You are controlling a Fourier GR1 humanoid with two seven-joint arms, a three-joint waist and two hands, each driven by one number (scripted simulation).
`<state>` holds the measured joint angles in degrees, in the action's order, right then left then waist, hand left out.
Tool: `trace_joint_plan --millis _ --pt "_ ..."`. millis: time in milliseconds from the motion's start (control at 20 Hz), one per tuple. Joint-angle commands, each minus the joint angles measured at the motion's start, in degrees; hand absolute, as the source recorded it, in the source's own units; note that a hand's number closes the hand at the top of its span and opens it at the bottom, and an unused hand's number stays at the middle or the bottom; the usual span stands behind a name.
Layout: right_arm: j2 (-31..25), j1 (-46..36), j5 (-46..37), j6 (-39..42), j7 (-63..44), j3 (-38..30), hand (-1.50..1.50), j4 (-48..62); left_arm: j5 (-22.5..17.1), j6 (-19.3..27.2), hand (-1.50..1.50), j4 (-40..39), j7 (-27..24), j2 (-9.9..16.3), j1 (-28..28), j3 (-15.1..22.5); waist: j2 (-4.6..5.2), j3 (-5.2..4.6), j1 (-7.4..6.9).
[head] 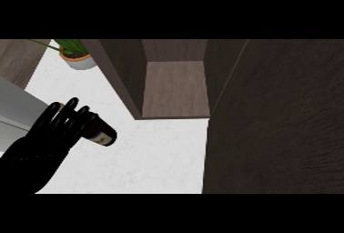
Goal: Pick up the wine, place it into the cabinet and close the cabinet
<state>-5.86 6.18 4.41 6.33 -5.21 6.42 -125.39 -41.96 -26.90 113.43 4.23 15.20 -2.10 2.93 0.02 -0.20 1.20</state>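
1. My left hand (57, 125) is coming in at about 8 o'clock in the head view, black fingers curled over the wine bottle (101, 133) and grasping it.
2. The wine bottle is upright in that grasp; most of it is hiding under my fingers, and only its dark end with a pale label is poking out toward 4 o'clock from the hand.
3. The bottle is showing above the white counter (154, 159); I cannot tell whether it is touching the surface.
4. The cabinet (176, 88) is standing open at 12 o'clock, its wooden shelf bare to view between two dark side walls.
5. The bottle is sitting outside the cabinet, near its left wall, down toward 7 o'clock from the opening.
6. The cabinet door (282, 123) is filling the view from 1 to 5 o'clock as a broad dark wood panel, swung out beside the opening.
7. A potted plant (77, 57) is standing on the counter at 11 o'clock, well apart from the bottle.
8. A grey slab (17, 107) is showing at 9 o'clock, just beside my hand; I cannot tell what it is.
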Motion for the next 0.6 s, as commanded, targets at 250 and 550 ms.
trace_joint_plan --millis 250,550 --pt "-2.44 3.03 7.27 1.13 -11.69 -0.46 -1.5 -12.7 -37.85 -6.11 -1.5 -2.25 13.77 18.5 1.71 -10.57 -0.15 0.19 -0.94" --pt "-1.07 5.13 2.69 -1.2 -17.63 4.7 -1.5 -19.9 -48.06 0.09 -1.5 -0.8 19.21 23.56 3.42 -14.84 -0.17 0.2 -0.95"
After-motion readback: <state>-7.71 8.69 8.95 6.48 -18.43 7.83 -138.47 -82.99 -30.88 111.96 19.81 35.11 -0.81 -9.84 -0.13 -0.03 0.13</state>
